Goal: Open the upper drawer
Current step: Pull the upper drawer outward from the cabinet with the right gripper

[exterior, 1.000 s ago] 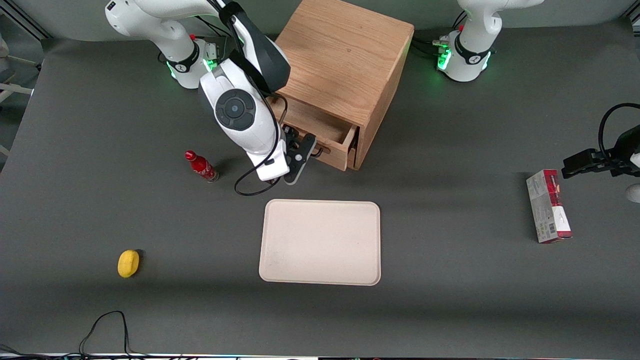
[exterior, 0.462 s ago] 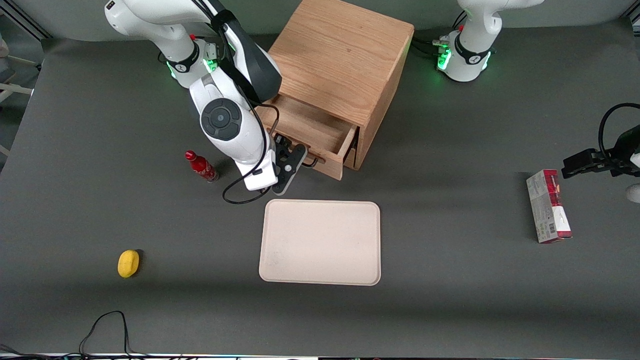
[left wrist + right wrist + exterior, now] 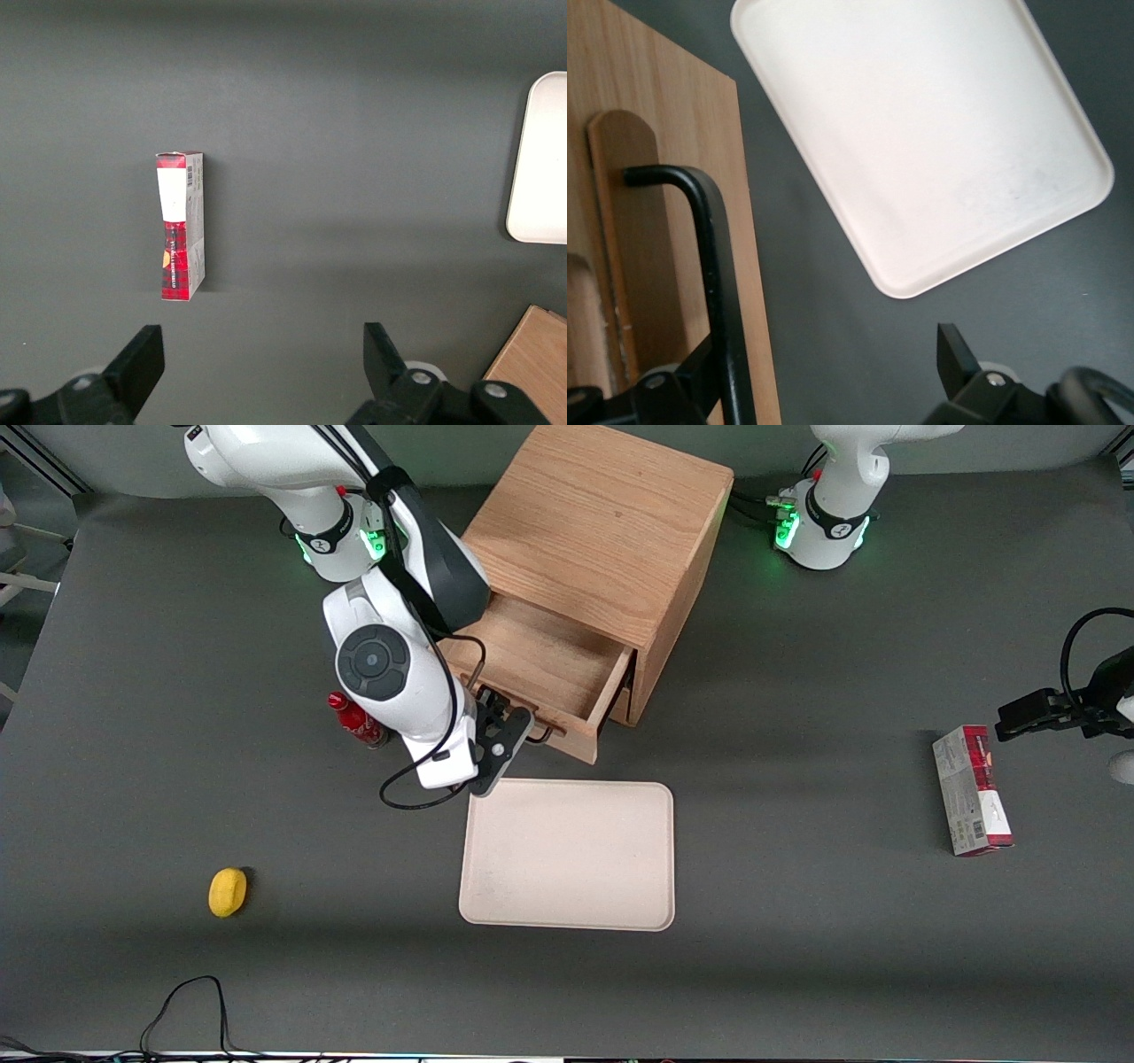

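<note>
The upper drawer stands pulled well out of the wooden cabinet, its inside bare and open to view. The hand sits at the drawer's front, its fingers spread on either side of the black wire handle. The drawer's front edge comes near the cream tray on the grey counter. A red bottle stands beside the arm.

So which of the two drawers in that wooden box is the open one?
The upper drawer, pulled out toward the tray, its inside showing. The gripper is at its black wire handle. The lower one hardly shows beneath it.
</note>
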Robot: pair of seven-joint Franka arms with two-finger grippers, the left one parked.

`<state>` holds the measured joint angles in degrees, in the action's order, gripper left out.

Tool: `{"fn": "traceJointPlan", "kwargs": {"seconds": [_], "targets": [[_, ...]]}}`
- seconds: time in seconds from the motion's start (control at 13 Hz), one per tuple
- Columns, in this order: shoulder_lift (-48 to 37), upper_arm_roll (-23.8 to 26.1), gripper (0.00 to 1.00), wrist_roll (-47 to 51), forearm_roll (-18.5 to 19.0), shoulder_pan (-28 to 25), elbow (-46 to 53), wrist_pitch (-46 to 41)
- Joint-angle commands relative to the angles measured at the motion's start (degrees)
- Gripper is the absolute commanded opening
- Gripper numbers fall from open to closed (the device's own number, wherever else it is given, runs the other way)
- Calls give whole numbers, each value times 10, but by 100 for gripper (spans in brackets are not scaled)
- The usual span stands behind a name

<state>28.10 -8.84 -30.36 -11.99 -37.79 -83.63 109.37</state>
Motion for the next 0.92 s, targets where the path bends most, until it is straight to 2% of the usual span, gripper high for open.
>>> {"fn": "traceJointPlan", "kwargs": {"seconds": [0.0,0.85], "targets": [[28,1,100,-9,10,9,45,-1],[76,1,100,-8,10,65,114,-5]]}}
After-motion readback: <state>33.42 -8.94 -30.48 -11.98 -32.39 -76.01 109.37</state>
